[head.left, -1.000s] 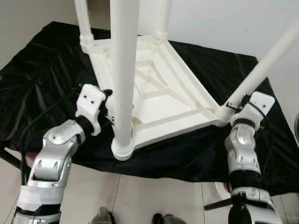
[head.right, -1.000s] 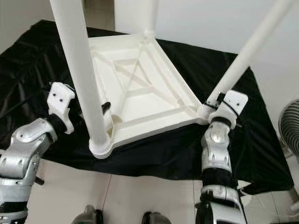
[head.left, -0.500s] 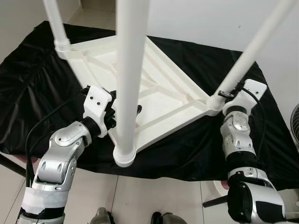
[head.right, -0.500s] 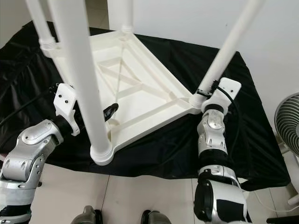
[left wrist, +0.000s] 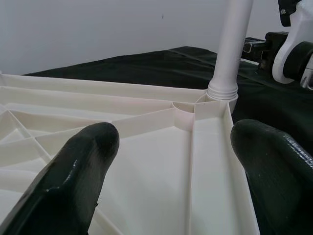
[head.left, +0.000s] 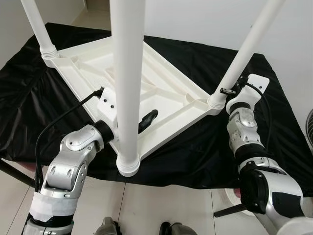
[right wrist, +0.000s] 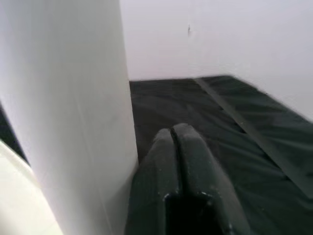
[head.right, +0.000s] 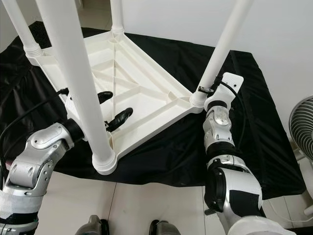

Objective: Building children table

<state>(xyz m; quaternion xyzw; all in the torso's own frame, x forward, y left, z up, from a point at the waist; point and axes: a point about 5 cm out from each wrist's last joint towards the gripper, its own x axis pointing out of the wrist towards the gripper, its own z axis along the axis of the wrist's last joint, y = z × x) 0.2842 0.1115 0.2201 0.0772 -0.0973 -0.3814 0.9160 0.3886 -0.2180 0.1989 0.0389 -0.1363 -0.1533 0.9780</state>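
A white children's table (head.right: 146, 85) lies upside down on a black cloth (head.right: 254, 122), its white legs pointing up. The near leg (head.left: 127, 73) stands at the front corner, and the right leg (head.left: 244, 49) rises at the right corner. My left gripper (head.right: 111, 106) is open, reaching over the near rim behind the near leg. Its two black fingers (left wrist: 78, 166) hover wide apart over the ribbed underside with nothing between them. My right gripper (right wrist: 178, 161) is shut on nothing, its fingertips pressed together right beside the base of the right leg (right wrist: 68, 107).
The black cloth covers a low platform that ends just before my feet, with tiled floor (head.left: 161, 205) below. A fan (head.right: 301, 127) stands at the far right. A white wall runs behind the cloth.
My left gripper has reached further over the rim into the table's underside. The right gripper stays at the right leg's base. The table has turned on the cloth.
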